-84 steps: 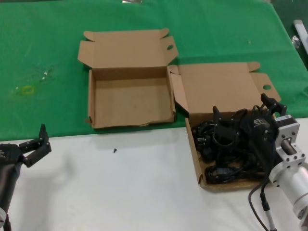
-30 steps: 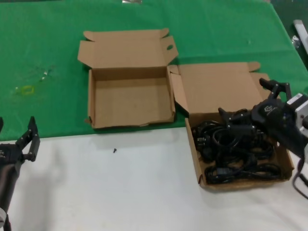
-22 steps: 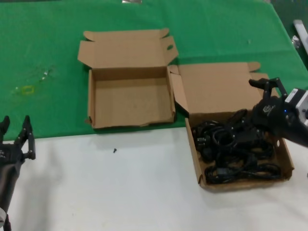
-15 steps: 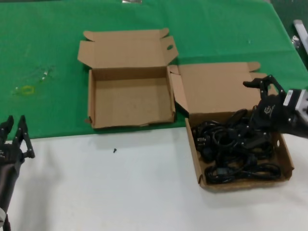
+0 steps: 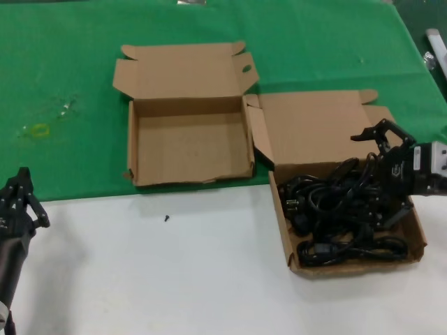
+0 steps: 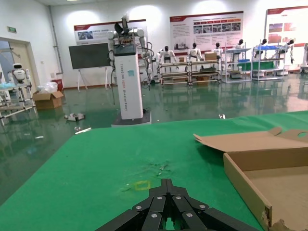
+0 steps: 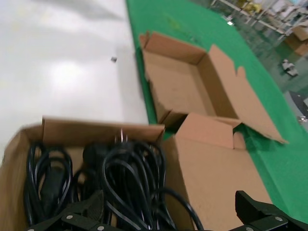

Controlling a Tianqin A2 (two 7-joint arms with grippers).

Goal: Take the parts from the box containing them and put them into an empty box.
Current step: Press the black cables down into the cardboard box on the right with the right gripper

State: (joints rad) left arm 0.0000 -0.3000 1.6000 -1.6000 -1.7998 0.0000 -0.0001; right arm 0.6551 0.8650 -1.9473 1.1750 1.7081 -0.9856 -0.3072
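The parts, black looped power cords (image 5: 339,209), lie tangled in the right cardboard box (image 5: 281,223). My right gripper (image 5: 380,171) hovers open over the far right side of that box. One finger is raised above the open lid (image 5: 314,125) and the other is low among the cords. In the right wrist view the cords (image 7: 120,178) lie between its wide-spread fingers (image 7: 89,209). The empty box (image 5: 188,143) stands open to the left, also seen as the empty box (image 7: 178,82). My left gripper (image 5: 19,199) is shut at the table's left edge, holding nothing (image 6: 167,183).
A small black screw (image 5: 166,218) lies on the white table in front of the empty box. Green cloth (image 5: 70,56) covers the far half, with a yellow mark (image 5: 38,130) on it. Both boxes have lids folded back.
The right gripper barely moved from its place over the box's right side but turned, staying open. The left gripper shut and drifted left.
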